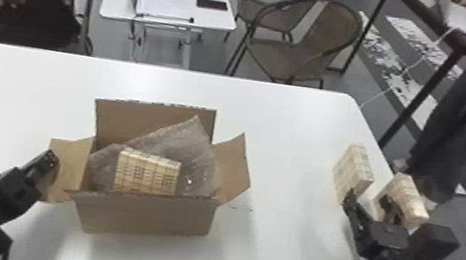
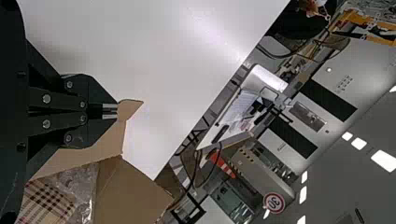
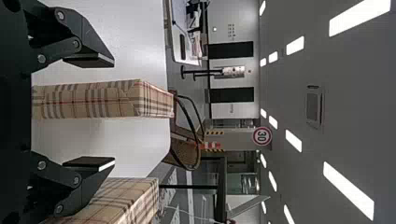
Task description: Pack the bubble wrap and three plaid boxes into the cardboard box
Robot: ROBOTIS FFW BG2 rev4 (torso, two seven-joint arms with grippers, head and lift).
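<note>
At lower left of head view, left gripper (image 1: pixel 52 157) pinches the flap (image 1: pixel 72 163); at centre, cardboard box (image 1: pixel 145 217) has bubble wrap (image 1: pixel 197 157) and plaid box (image 1: pixel 147 172). Right gripper (image 1: pixel 367 200) is partly open; its wrist view shows another plaid box (image 3: pixel 93 100) between.

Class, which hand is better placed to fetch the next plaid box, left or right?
Probably the right hand: one plaid box shows between its open fingers, with another close by. The left hand is across the table, at the cardboard box's left flap.
</note>
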